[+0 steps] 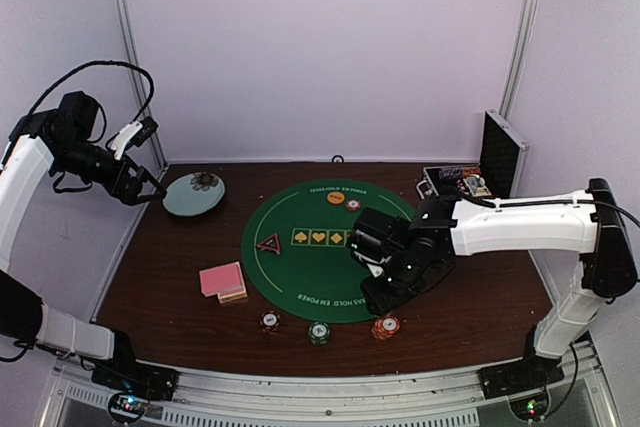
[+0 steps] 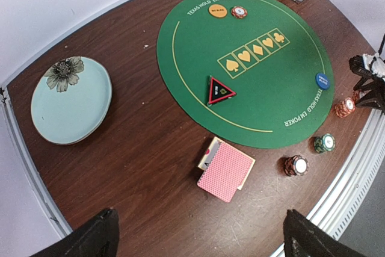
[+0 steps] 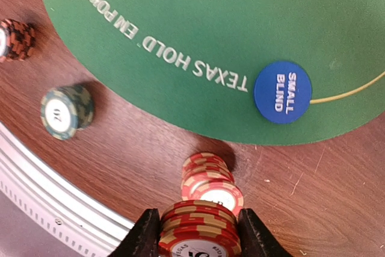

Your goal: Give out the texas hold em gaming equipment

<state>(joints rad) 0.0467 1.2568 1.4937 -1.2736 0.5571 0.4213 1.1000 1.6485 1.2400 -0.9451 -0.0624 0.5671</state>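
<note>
Right gripper [image 3: 198, 236]: jaws clamped on orange-red chip stack [image 3: 198, 218].
Below: leaning red stack [image 3: 207, 176] on bench [image 3: 337, 209].
Care: probably lower level, release gently, avoid toppling.
Left gripper [image 2: 201, 236]: jaws apart, far left.

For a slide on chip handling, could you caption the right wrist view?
Right pincer grips a red chip stack near a second red stack and the blue Small Blind disc.
</note>
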